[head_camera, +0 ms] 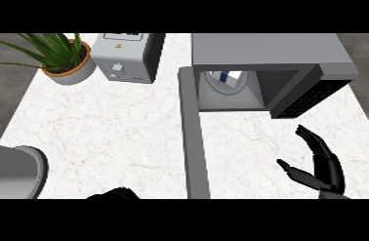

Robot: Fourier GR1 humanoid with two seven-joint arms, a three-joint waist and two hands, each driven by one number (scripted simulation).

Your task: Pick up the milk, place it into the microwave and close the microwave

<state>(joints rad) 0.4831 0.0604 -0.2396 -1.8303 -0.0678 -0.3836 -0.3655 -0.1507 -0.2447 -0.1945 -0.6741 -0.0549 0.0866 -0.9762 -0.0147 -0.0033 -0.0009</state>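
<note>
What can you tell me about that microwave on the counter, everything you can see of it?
The microwave is a grey box standing at the back right of the white marbled counter. Its door is swung wide open, reaching toward the near edge. A dark control panel sits at its right. Inside, against the pale cavity, something white and blue shows, likely the milk. Nothing touches the door; the right robot hand is open nearby.

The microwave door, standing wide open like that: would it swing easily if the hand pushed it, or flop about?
The microwave door looks like a flat, rigid slab, so it would probably swing as one piece rather than flex. It seems hinged at the microwave front's left side, so a push near its free end should turn it most easily. The open right hand is on its inner side.
</note>
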